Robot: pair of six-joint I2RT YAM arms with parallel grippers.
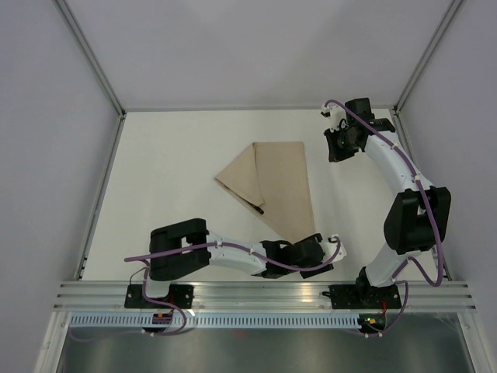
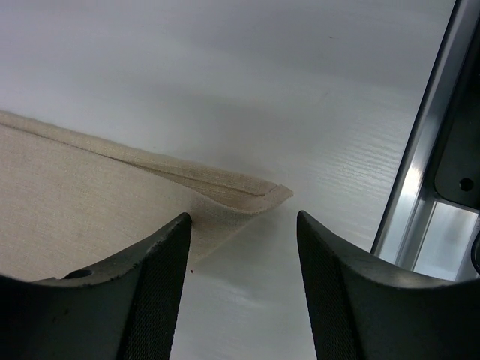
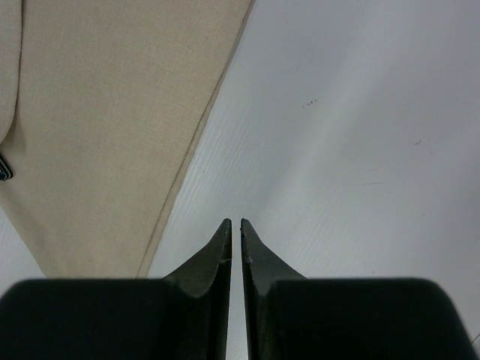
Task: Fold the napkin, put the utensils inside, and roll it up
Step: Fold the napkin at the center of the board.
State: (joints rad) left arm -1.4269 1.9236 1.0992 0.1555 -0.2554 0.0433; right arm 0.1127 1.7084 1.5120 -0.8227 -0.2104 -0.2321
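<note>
At the near edge, against the aluminium rail (image 2: 420,165), we list the left gripper (image 2: 241,217): jaws apart, holding nothing, lined up on the nearest corner of the napkin (image 1: 276,183), which lies just ahead of the fingertips; we cannot tell whether they touch it. The corner shows doubled layers with a thin hem. Next out, mid-table (image 1: 171,155), is the napkin itself: beige, folded into a long tapering shape, flat on the surface, with a flap turned over on its left side. At that flap's lower edge we note one dark utensil (image 1: 257,207) end poking out; the rest is hidden under the cloth, so we cannot count the pieces. No true container is present, and the fold is the only thing holding anything. Farthest out, beside the napkin's right edge but off the cloth, is the right gripper (image 3: 233,223): jaws drawn together to a hairline gap, nothing between them. Hazards, in our judgement: the left jaws may catch only the top layer, or skid over the thin cloth, so the fold opens instead of rolling. A pull on the corner could drag the whole napkin. The exposed utensil could slide out of the open side if the roll starts loose or skewed.
</note>
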